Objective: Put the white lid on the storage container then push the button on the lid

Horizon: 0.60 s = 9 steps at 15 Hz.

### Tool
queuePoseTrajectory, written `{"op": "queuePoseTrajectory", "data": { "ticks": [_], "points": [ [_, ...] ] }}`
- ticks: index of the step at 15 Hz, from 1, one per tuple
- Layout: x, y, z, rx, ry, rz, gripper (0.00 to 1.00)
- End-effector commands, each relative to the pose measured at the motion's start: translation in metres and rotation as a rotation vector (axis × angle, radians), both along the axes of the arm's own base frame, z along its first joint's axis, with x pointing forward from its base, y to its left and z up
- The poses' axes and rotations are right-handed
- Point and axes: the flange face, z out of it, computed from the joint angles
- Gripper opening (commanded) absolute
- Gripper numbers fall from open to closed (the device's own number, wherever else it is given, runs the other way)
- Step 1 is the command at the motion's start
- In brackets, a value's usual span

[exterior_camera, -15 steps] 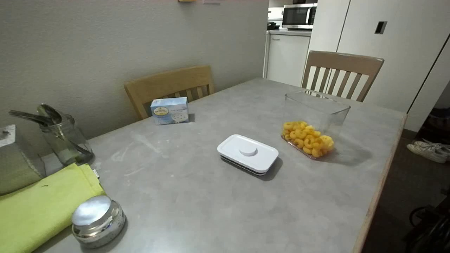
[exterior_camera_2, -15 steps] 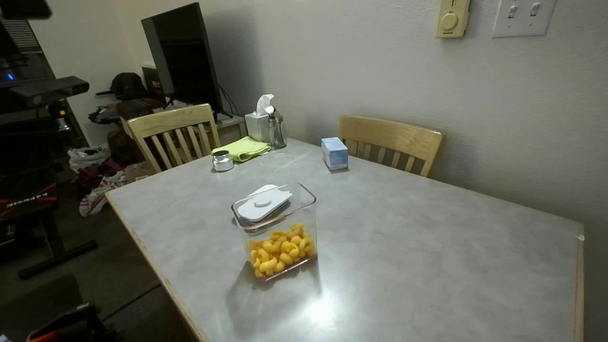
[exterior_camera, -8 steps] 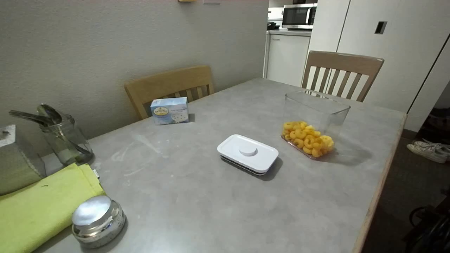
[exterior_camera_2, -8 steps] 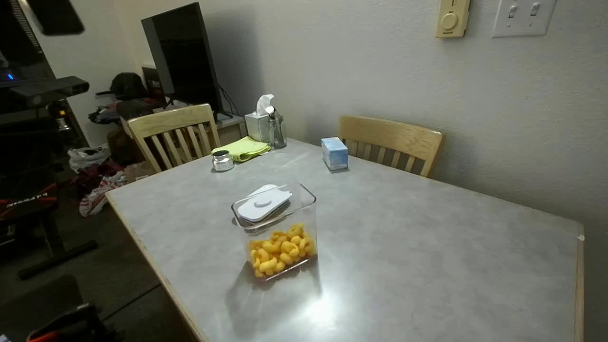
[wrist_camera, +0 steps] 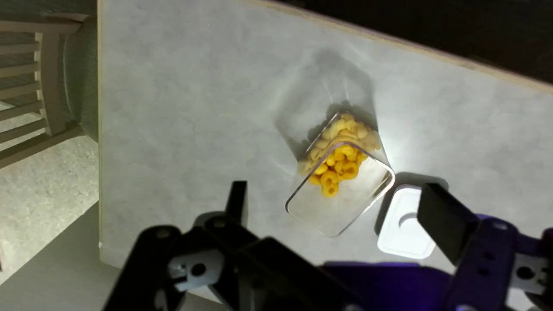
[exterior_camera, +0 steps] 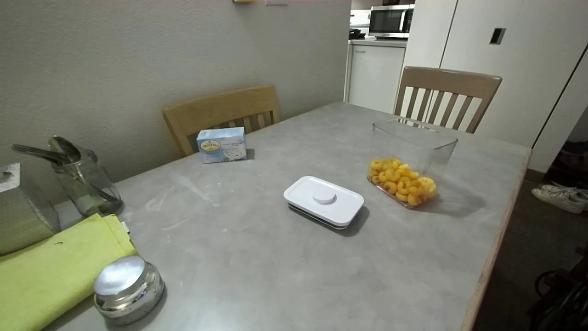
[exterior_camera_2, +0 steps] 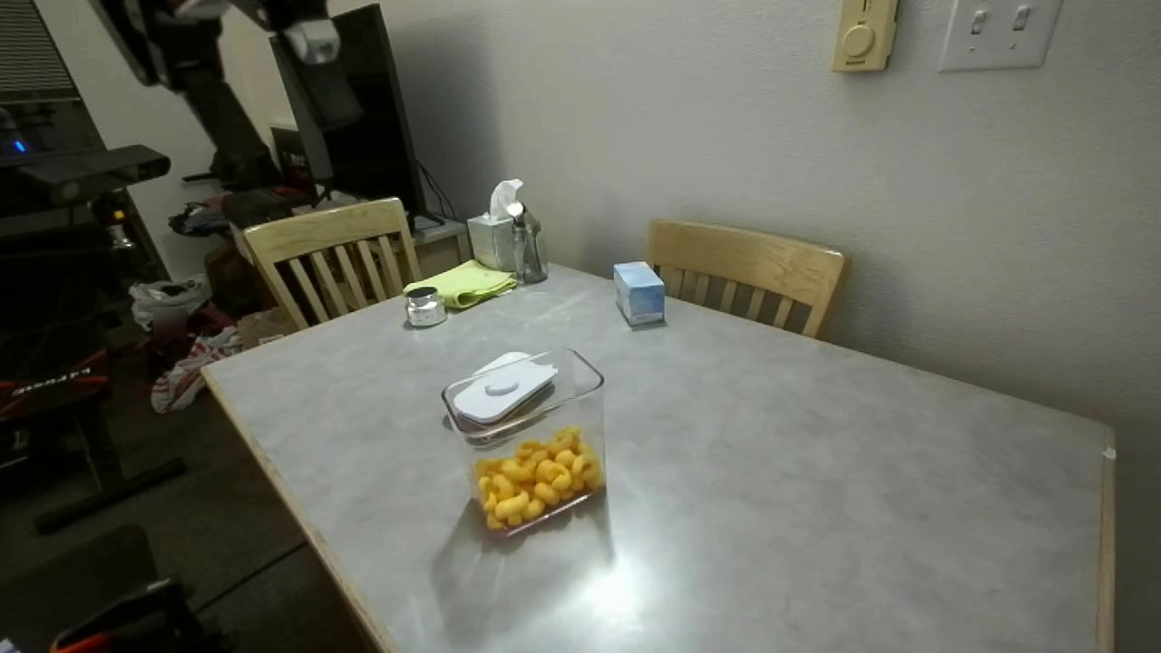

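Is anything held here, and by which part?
Nothing is held: the black two-fingered gripper is open and not touching the clear rectangular plastic container.

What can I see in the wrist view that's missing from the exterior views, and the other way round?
Only the wrist view shows the gripper up close, wide open, and what looks like a chair seat.

Only the exterior views show the blue box, silver tin, yellow-green cloth, jar of utensils, tissue box, microwave and television.

All three show the table, the storage container with yellow pieces inside, and the white lid lying beside it.
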Motion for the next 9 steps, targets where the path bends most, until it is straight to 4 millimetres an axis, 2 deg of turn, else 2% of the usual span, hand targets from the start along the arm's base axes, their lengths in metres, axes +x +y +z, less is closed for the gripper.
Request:
{"op": "queuePoseTrajectory", "data": {
  "ticks": [1, 9],
  "points": [
    [0.041, 0.009, -0.020, 0.055, -0.010, -0.002, 1.00],
    [0.124, 0.068, -0.066, 0.145, -0.003, 0.062, 1.00]
  ]
}}
